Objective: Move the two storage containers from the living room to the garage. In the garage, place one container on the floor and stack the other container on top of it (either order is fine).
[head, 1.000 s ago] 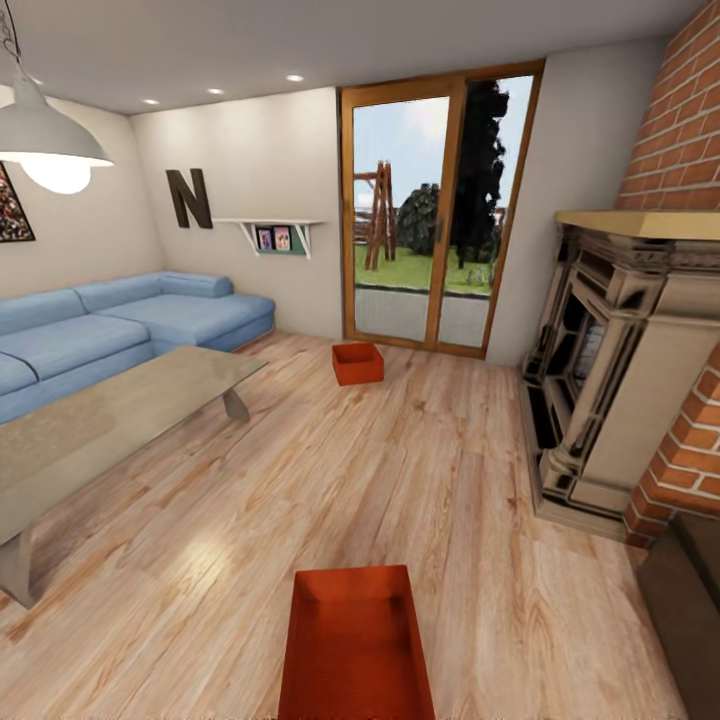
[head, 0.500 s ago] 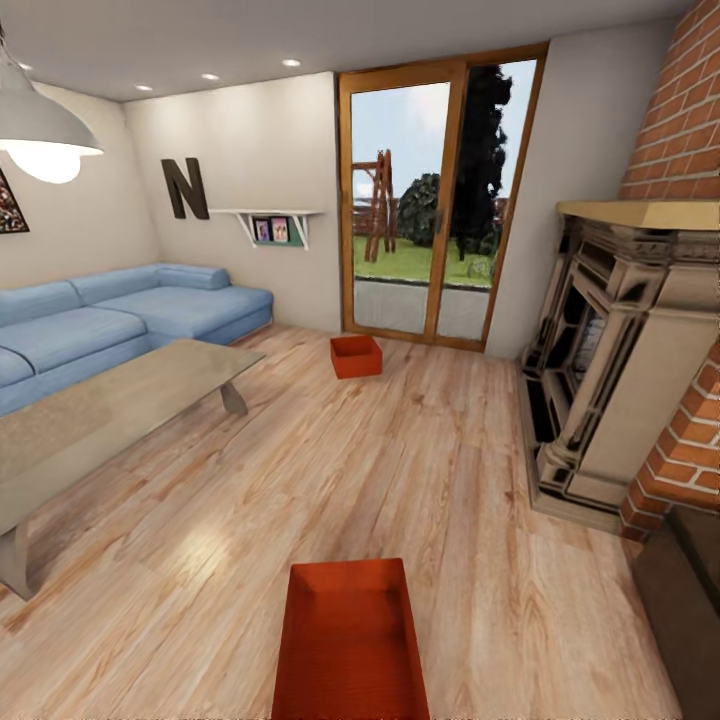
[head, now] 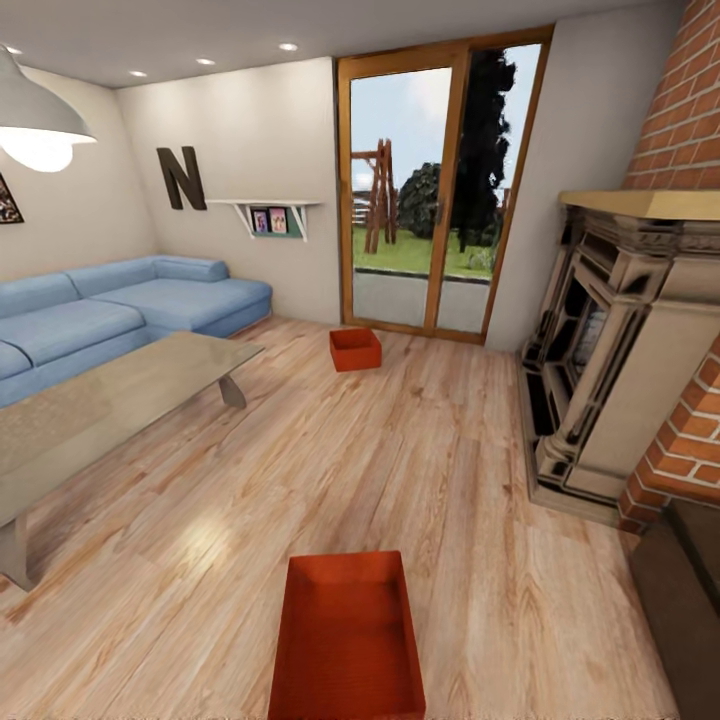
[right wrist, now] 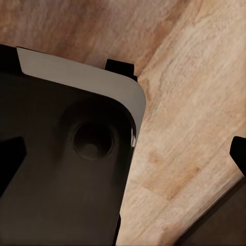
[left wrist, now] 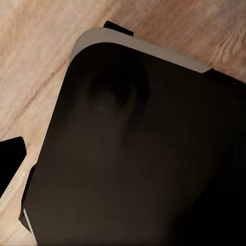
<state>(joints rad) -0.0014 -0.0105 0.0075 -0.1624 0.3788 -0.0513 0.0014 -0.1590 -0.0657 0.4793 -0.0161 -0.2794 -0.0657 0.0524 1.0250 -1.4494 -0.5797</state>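
Two red-orange storage containers stand on the light wood floor of the living room. The nearer container (head: pixel 347 640) lies open-topped and empty right in front of me, at the bottom centre of the head view. The farther container (head: pixel 355 349) sits by the wood-framed glass doors (head: pixel 440 190). My left gripper (left wrist: pixel 123 159) hangs over my dark base, with one black fingertip (left wrist: pixel 10 159) showing far out at the frame's edge. My right gripper (right wrist: pixel 124 156) stands open above the base and the planks, its fingertips (right wrist: pixel 238 154) wide apart and holding nothing.
A blue sofa (head: pixel 120 310) and a glass-topped coffee table (head: pixel 110 405) fill the left side. A stone fireplace (head: pixel 610 350) with brick chimney stands at the right, and a dark piece of furniture (head: pixel 690 600) at the lower right. Open plank floor (head: pixel 400 460) runs between the containers.
The whole head view has shifted slightly upward in the picture, so the camera has moved. The near container now shows more of its length. The containers have not moved on the floor.
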